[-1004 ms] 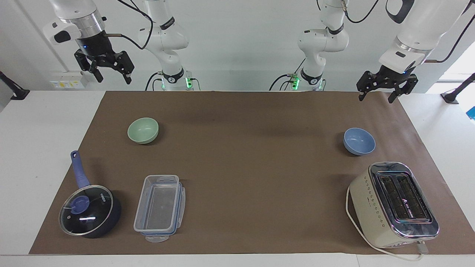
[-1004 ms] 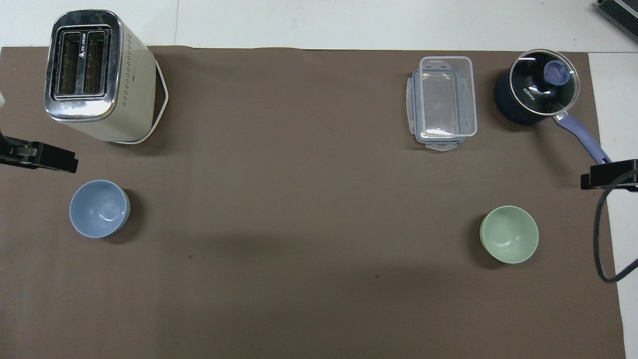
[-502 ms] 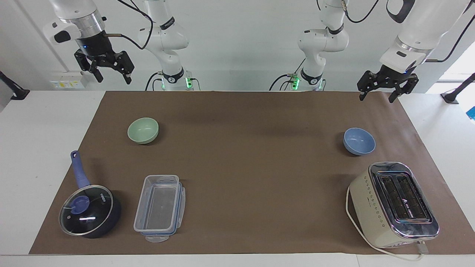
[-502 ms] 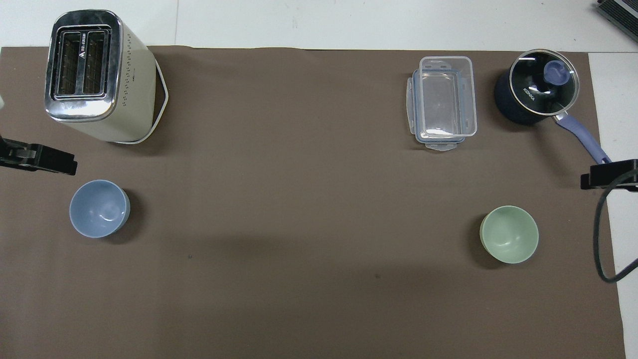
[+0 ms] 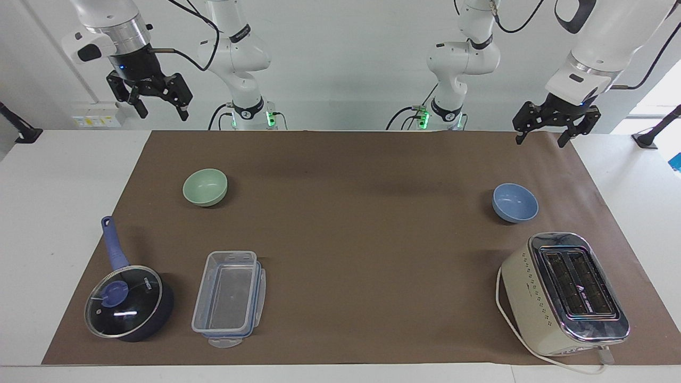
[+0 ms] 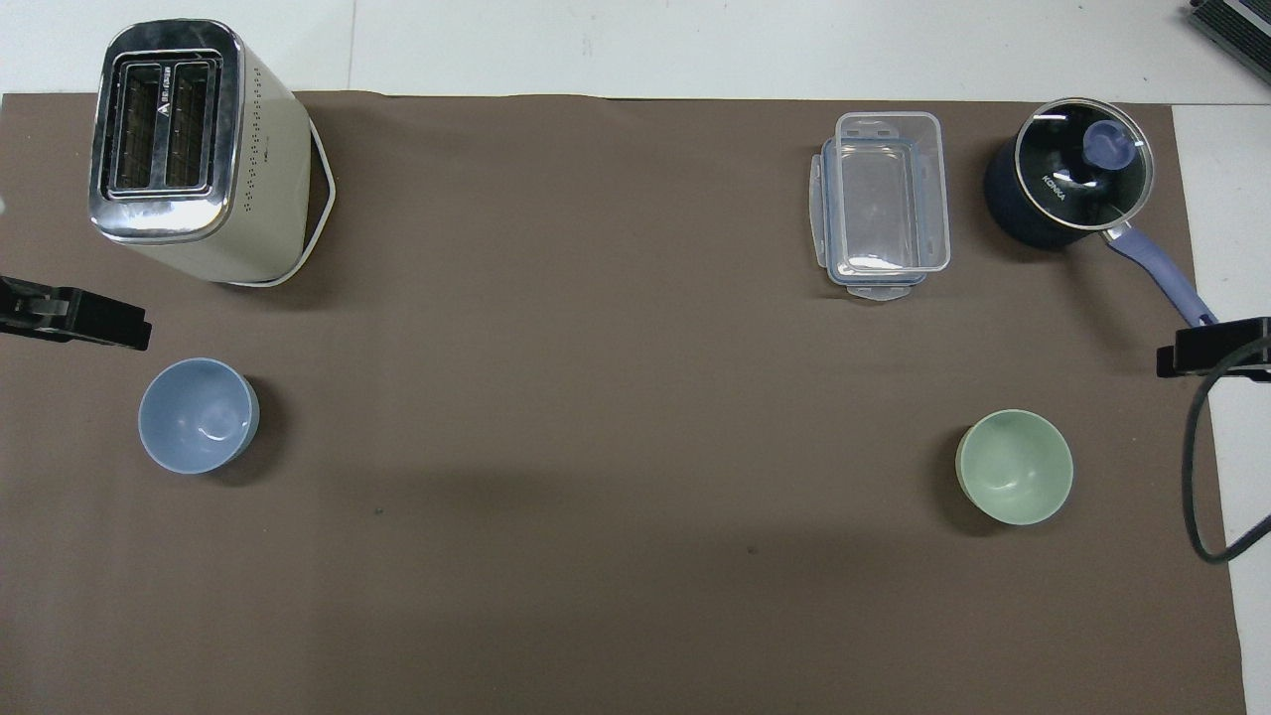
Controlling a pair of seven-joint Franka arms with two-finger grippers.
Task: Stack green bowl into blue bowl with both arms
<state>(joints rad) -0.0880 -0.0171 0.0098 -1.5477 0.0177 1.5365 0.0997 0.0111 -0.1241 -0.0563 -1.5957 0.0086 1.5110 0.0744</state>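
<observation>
**Brown mat, white table, both arms raised**

Green bowl (image 5: 205,186) toward right arm's end, blue bowl (image 5: 514,202) toward left arm's end beside toaster (image 5: 564,292). Left gripper (image 5: 548,132) and right gripper (image 5: 159,104) up, jaws wide, empty. White wall (image 5: 340,64).

Left gripper (image 5: 548,131) and right gripper (image 5: 158,103) hang raised, jaws apart.

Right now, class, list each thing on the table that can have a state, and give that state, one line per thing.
green bowl: upright, empty, on the mat.
blue bowl: upright, empty, not stacked.
saucepan: glass lid on.
plastic container: open, empty, sitting on its lid.
toaster: upright, slots empty.
left end effector: open, holding nothing.
right end effector: open, holding nothing.
</observation>
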